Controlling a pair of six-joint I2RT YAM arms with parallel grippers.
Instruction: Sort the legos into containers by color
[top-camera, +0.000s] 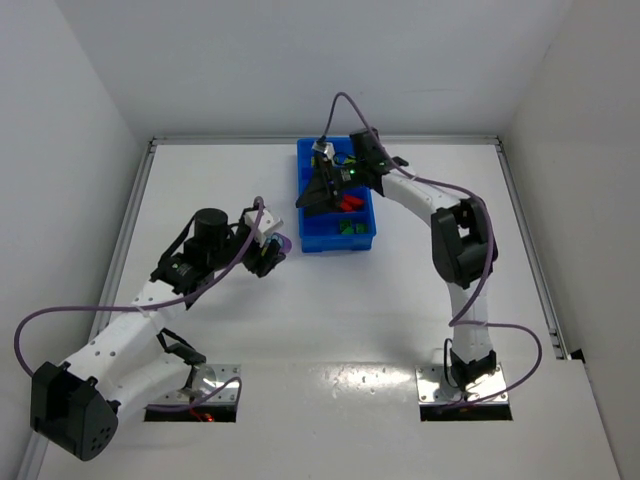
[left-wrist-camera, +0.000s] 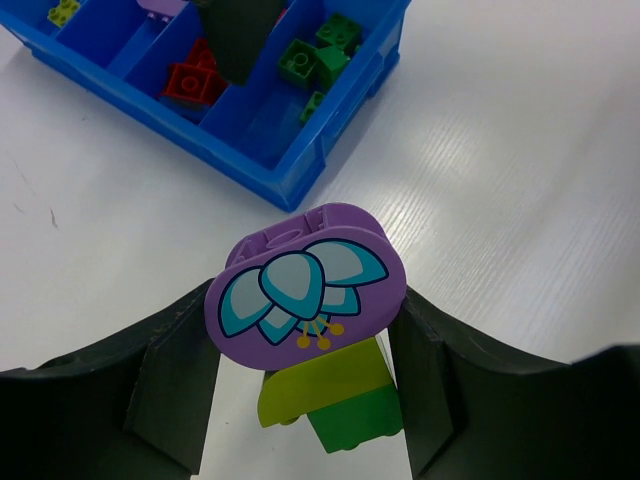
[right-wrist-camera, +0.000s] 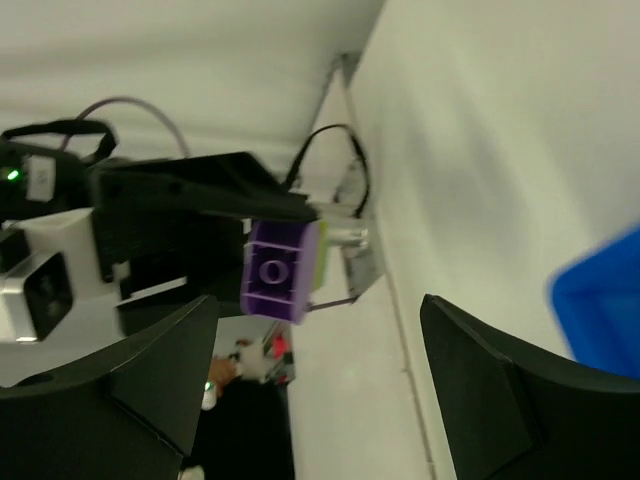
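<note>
Clamped between the left gripper's (left-wrist-camera: 300, 362) black fingers (left-wrist-camera: 172, 385) is a stacked plastic cluster (left-wrist-camera: 325, 400): a purple oval piece (left-wrist-camera: 305, 290) with a printed flower on top of yellow-green and green bricks. It hangs just short of the long blue plastic tray's (left-wrist-camera: 285, 180) near corner. Over the tray's middle, the right gripper (top-camera: 330, 188) stands spread and empty. It should pinch only the purple piece and pull straight off.

A: White links, black joint housings on left arm (top-camera: 120, 345) and right arm (top-camera: 466, 300)?
B: Confirmed. Purple cables (top-camera: 345, 96) looping along both; matte black fingers (left-wrist-camera: 170, 400); shiny metal base plates (top-camera: 432, 385); small green light (top-camera: 349, 172) at right wrist.
</note>
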